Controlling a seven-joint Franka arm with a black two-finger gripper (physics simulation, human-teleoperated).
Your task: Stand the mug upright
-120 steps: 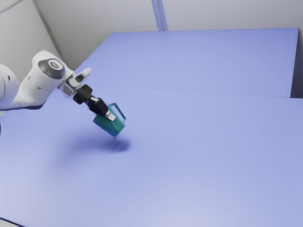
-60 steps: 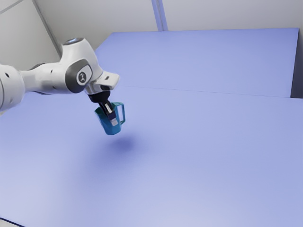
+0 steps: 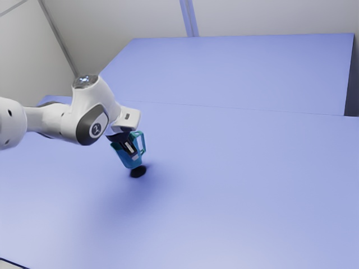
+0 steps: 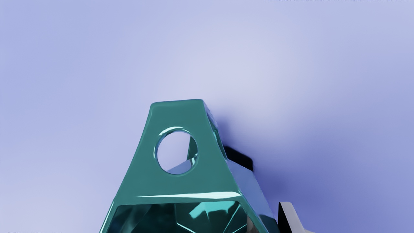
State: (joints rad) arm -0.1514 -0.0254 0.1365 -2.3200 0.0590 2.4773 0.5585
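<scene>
The teal mug [image 3: 132, 162] hangs low over the table, its dark shadow right below its base; whether the base touches cannot be told. It leans somewhat, rim up and toward the exterior view's left, with the handle on the exterior view's right. The gripper [image 3: 131, 149] holds it by the wall from above. In the wrist view the mug [image 4: 181, 186] shows its holed handle and open rim. There the gripper [image 4: 270, 224] has one finger [image 4: 291, 215] against the outer wall; the other is partly visible inside the rim.
A blue table [image 3: 241, 185] stretches around the mug, with a thin seam across it. Pale walls [image 3: 269, 17] stand behind the table's far edge. The arm [image 3: 50, 119] reaches in from the exterior view's left.
Over the last second my hand has swung to point more steeply down, turning the mug closer to upright. Since half a second ago, hand and mug have come down toward the table.
</scene>
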